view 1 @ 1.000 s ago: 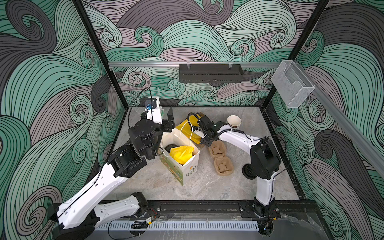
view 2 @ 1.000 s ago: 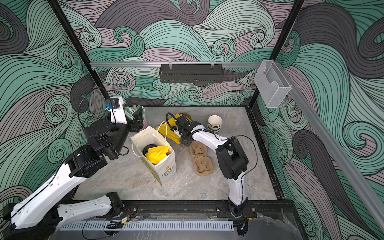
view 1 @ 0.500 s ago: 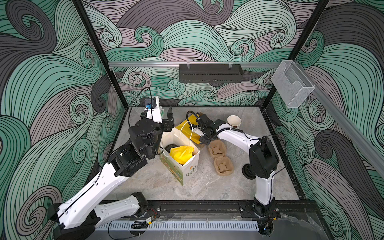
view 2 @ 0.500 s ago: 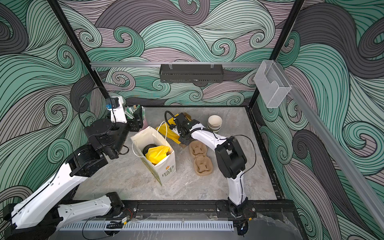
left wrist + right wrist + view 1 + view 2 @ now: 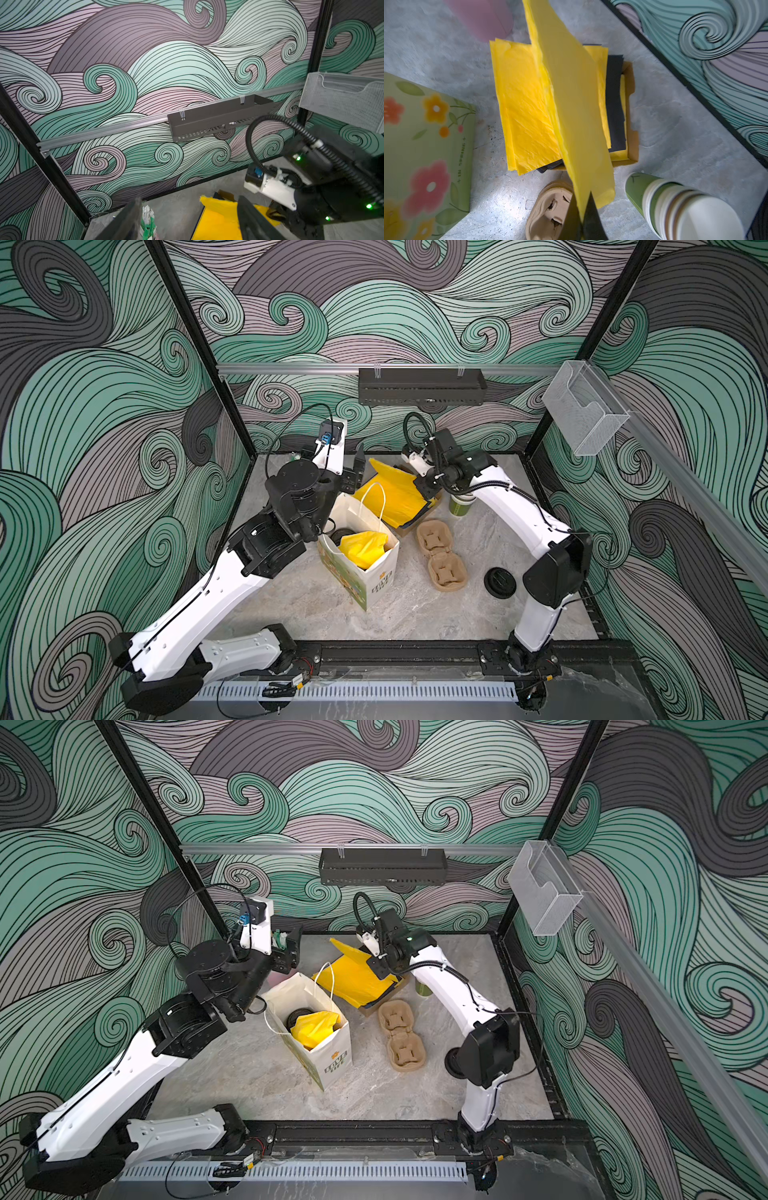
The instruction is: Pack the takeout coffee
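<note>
The takeout coffee (image 5: 340, 536) stands inside the white paper bag (image 5: 374, 585), and only its black lid (image 5: 299, 1016) shows, beside crumpled yellow tissue (image 5: 363, 545). My right gripper (image 5: 582, 199) is shut on one yellow tissue sheet (image 5: 571, 104), which hangs lifted above the yellow tissue stack (image 5: 527, 116) in a cardboard tray (image 5: 632, 145), behind the bag. In both top views this gripper (image 5: 426, 487) is raised over the tray. My left gripper (image 5: 187, 224) stands open and holds nothing, just behind the bag's back left corner (image 5: 353, 472).
A stack of lidless green cups (image 5: 460, 506) stands right of the tray. A brown pulp cup carrier (image 5: 440, 556) lies right of the bag, and a loose black lid (image 5: 500, 583) beyond it. A pink cup of packets (image 5: 148, 220) sits back left. A black shelf (image 5: 422, 385) hangs on the back wall.
My right gripper has shut on a yellow sheet and risen toward the back, pulling the sheet up off the stack. The left arm has moved slightly.
</note>
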Robot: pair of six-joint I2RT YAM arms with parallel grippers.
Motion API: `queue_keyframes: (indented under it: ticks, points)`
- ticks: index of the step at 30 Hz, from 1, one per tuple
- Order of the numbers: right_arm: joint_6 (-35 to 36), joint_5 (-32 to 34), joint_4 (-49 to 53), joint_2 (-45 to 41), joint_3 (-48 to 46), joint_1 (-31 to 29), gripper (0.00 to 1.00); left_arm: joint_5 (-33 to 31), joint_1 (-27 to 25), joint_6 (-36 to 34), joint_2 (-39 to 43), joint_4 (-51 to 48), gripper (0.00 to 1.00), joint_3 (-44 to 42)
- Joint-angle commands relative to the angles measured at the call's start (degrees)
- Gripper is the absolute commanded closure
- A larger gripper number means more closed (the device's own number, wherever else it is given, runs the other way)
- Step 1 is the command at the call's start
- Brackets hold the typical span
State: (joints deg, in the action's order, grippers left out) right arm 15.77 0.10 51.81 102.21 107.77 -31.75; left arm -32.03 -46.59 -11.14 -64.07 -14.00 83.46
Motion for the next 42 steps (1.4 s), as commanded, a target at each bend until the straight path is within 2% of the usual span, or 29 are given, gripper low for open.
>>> queue_keyframes:
  ticks: [1,8,12,14,18,20,21,22,28,31,33,35,40,42]
  points:
    - [-1.67,-0.11,1.94,-2.83,4.15,-0.21,1.0,6.44,0.59,-6.22,-1.28,1.53,0.26,2.06]
    - [-8.05,-8.91,8.34,-6.37,12.89,2.16,1.0,17.27,0.62,-9.11,-3.45,-0.07,0.26,3.29]
    - [-7.02,-7.19,9.89,-11.43,11.86,2.24,1.0,26.61,0.69,-11.8,-5.18,-4.83,0.25,5.91]
    - [-5.87,-6.15,9.92,-13.65,11.44,2.22,1.0,30.7,0.63,-10.89,-6.22,-6.33,0.23,7.6]
    - [-3.3,-6.52,10.02,-16.94,11.8,2.15,1.0,44.05,0.49,-9.77,-13.64,-19.29,0.2,19.56]
    - [-2.2,-7.04,10.16,-18.19,12.27,2.13,1.0,45.2,0.41,-8.73,-16.93,-23.93,0.19,24.8]
    - [-1.53,-7.32,10.28,-18.92,12.5,2.07,1.0,44.65,0.31,-9.01,-19.83,-25.24,0.13,26.41]
    - [-0.82,-7.52,10.24,-19.63,12.41,2.04,1.0,43.97,0.11,-9.25,-20.95,-25.69,0.11,27.42]
    - [0.32,-6.61,10.27,-21.88,12.96,1.97,1.0,46.63,-1.78,-5.89,-25.71,-27.01,0.1,30.67]
    - [-0.2,-6.58,10.37,-22.14,13.51,1.76,1.0,44.09,-2.64,-5.57,-27.61,-29.1,0.11,32.05]
    - [-0.28,-6.49,10.33,-22.45,13.79,1.55,1.0,41.73,-2.89,-5.02,-28.08,-29.04,0.18,32.09]
    - [-0.31,-6.12,10.33,-22.65,13.87,1.43,1.0,39.54,-2.99,-4.58,-28.26,-28.64,0.33,31.99]
    - [-0.04,-4.94,10.8,-23.66,13.5,1.2,1.0,38.33,-3.07,-4.29,-26.66,-23.85,0.79,29.29]
    - [-0.04,-4.69,10.96,-23.89,13.4,1.1,1.0,39.3,-3.05,-4.16,-26.36,-23.22,0.92,28.94]
